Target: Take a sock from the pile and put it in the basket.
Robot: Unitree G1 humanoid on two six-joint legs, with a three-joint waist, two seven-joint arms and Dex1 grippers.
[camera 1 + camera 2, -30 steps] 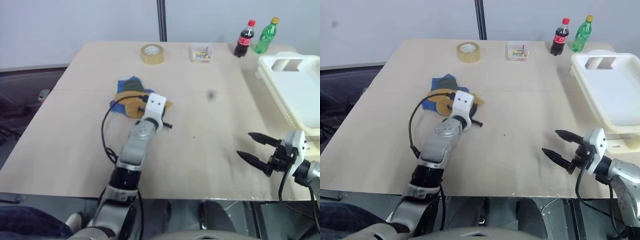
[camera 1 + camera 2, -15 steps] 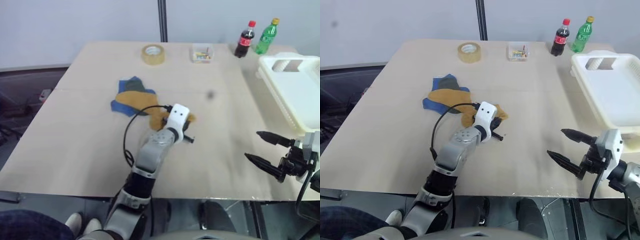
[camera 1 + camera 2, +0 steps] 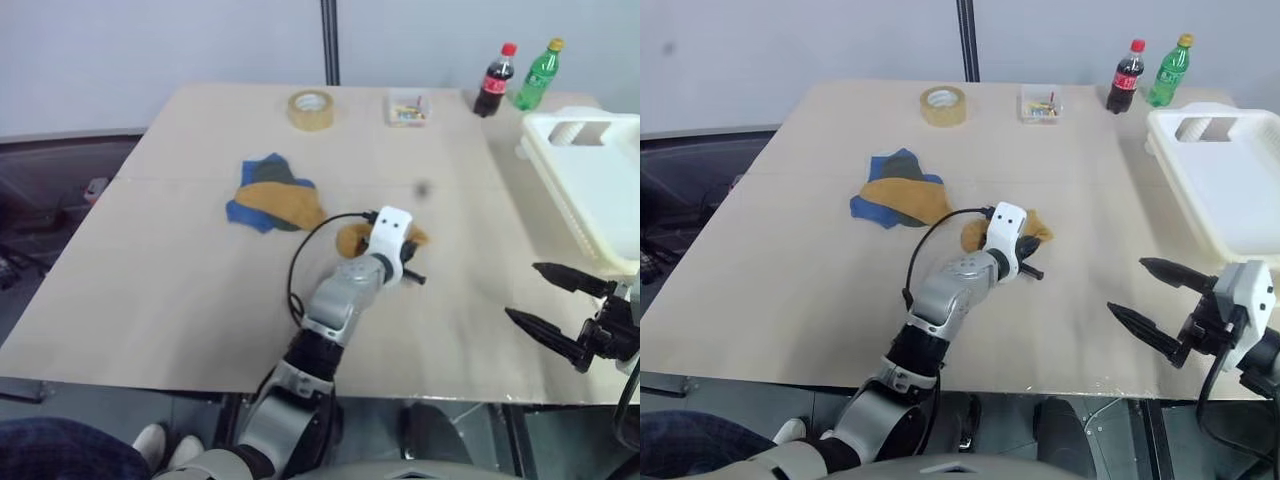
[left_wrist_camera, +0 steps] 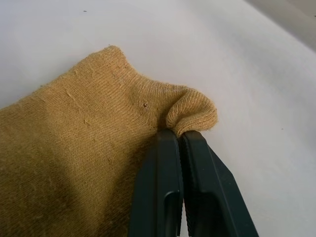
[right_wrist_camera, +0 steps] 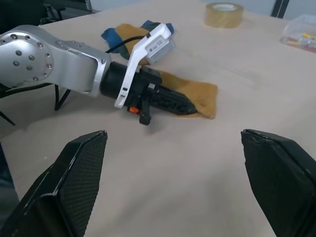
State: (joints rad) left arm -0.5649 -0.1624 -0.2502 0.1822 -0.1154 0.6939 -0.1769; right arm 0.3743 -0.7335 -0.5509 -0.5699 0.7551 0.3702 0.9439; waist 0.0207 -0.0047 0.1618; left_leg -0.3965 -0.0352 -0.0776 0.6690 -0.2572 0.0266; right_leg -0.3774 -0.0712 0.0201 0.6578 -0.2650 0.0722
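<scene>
The pile (image 3: 268,195) of blue, dark grey-green and mustard socks lies left of the table's middle. My left gripper (image 4: 178,136) is shut on the folded edge of a mustard yellow sock (image 3: 1036,222). The sock lies flat on the table, right of the pile and apart from it. The right wrist view has that gripper (image 5: 193,107) lying across the sock (image 5: 207,95). My right gripper (image 3: 521,291) hovers open and holds nothing near the table's front right edge, below the white slotted basket (image 3: 1230,190) at the right side.
Along the far edge stand a tan tape roll (image 3: 311,108), a small clear box (image 3: 406,108) of coloured bits, a cola bottle (image 3: 494,80) and a green bottle (image 3: 536,74). A dark spot (image 3: 422,187) marks the left eye camera's lens.
My left gripper has slid to the right across the table, dragging the yellow sock away from the pile. The right gripper has drawn back slightly toward the near right edge, still open.
</scene>
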